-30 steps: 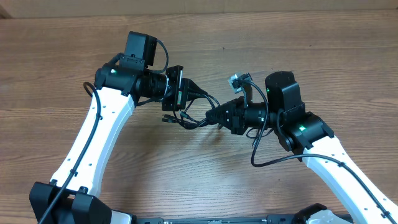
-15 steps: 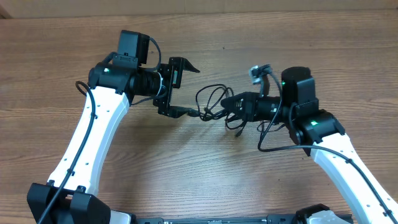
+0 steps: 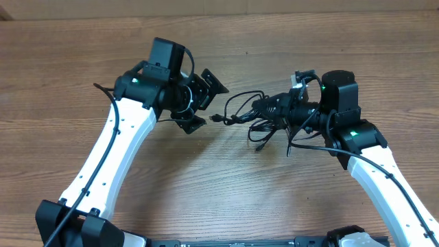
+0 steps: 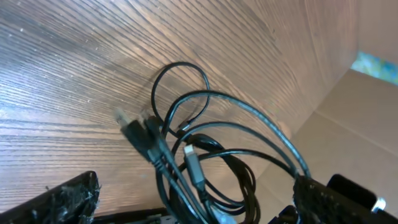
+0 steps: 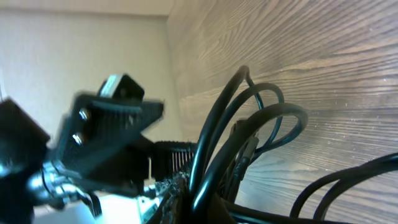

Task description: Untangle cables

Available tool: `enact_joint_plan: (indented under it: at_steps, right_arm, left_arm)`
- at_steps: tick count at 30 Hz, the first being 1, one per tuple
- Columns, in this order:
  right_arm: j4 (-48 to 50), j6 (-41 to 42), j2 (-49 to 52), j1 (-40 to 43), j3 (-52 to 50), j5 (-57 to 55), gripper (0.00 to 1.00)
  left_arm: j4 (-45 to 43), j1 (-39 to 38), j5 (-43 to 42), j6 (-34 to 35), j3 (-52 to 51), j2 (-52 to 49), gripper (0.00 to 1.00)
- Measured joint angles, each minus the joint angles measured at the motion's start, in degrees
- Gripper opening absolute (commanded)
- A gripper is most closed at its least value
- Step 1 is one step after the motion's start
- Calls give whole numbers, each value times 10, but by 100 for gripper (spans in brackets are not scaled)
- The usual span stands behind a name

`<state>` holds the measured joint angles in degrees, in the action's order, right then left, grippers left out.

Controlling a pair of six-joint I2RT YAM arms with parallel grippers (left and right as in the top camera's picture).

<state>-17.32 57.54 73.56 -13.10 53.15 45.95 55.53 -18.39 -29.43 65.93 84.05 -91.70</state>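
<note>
The left arm's fingers [image 3: 214, 81] have just let go. A second ago they were pinched on a strand of the tangle, close against the other arm. Now they stand wide apart and empty, with the nearest plug end lying just beside them but not touching. The right arm's fingers [image 3: 269, 110] remain pressed together on the bunch of thin black flexible cables with small plug ends [image 3: 248, 115]. The bunch has travelled with them toward the right and now sits over the middle of the brown wood-grain table [image 3: 68, 62], a little nearer the far edge than the near one. In the left wrist view several loops fan out from the clamped point and two plug ends poke toward the left. The pull seems to have opened the knot somewhat, yet the strands cross one another and none lies separate. The untangling looks barely begun. The freed left fingers would probably need a fresh hold on a single plug end or an outer loop to draw one cable clear.
</note>
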Motion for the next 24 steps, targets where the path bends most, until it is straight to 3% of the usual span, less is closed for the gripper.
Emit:
enact_joint_plan:
  at_steps: [4, 5, 8, 9, 12, 15, 24]
  right_arm:
    - [2, 53, 0, 0, 0, -28, 4]
    - [2, 66, 0, 0, 0, -36, 4]
    - [12, 95, 0, 0, 0, -66, 4]
    - [18, 101, 0, 0, 0, -73, 4]
    - [41, 119, 0, 0, 0, -87, 4]
    - [56, 128, 0, 0, 0, -92, 4]
    - [84, 129, 0, -18, 0, -96, 4]
  left_arm:
    - [4, -4, 6, 40, 0, 0, 80]
    - [6, -4, 6, 49, 0, 0, 94]
    - [18, -4, -7, 100, 0, 0, 100]
    - [17, -4, -17, 113, 0, 0, 99]
    - [17, -4, -49, 147, 0, 0, 84]
    - [17, -11, -80, 180, 0, 0, 78]
    - [17, -27, -96, 227, 0, 0, 77]
